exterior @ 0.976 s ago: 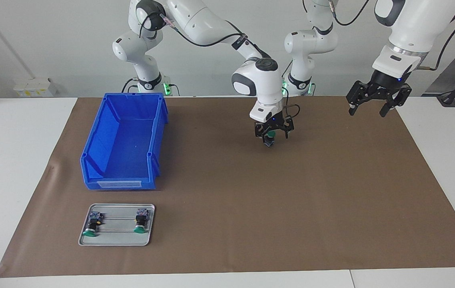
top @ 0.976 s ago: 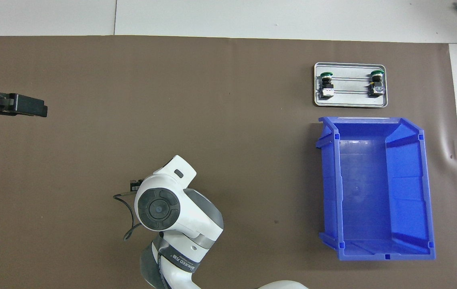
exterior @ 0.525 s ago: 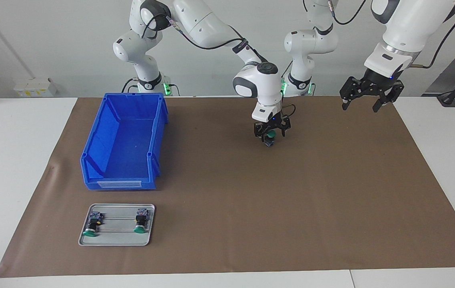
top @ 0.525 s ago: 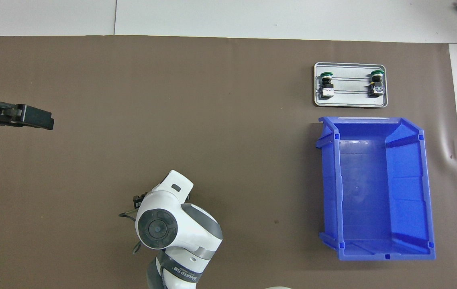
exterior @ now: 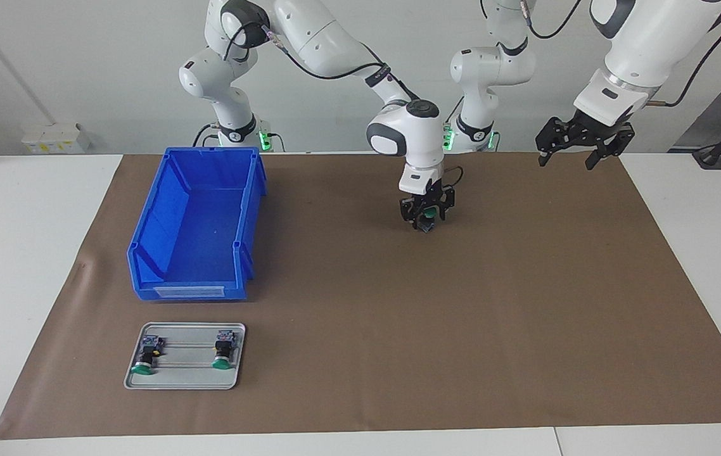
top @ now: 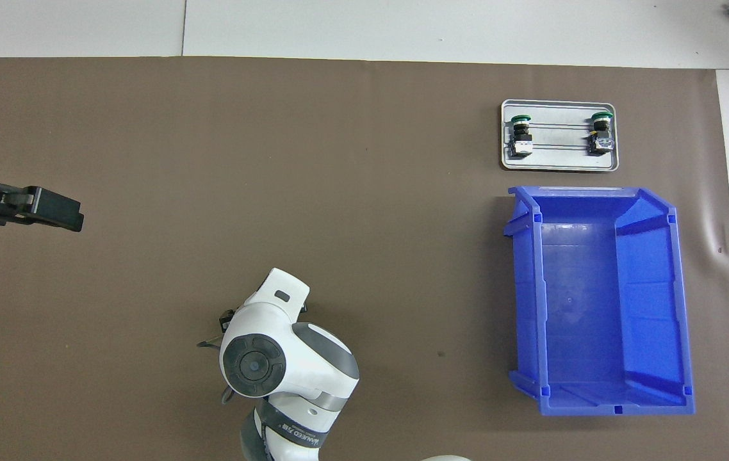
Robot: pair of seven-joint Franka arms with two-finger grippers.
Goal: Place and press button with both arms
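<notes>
Sitting between right gripper point(exterior: 425, 220) jaws: button point(exterior: 425, 221).

One camera sits high across the table point(exterior: 37, 253) from the robots and faces them, far enough back to take in the whole brown mat point(exterior: 462, 329) and both arm bases. The other hangs high above the robots' end, looking forward and steeply down. Both views share the mat, the blue bin point(exterior: 196, 225) point(top: 601, 301) and the metal tray point(exterior: 184, 373) point(top: 559, 163) just beside the bin, turned half a turn between them.
</notes>
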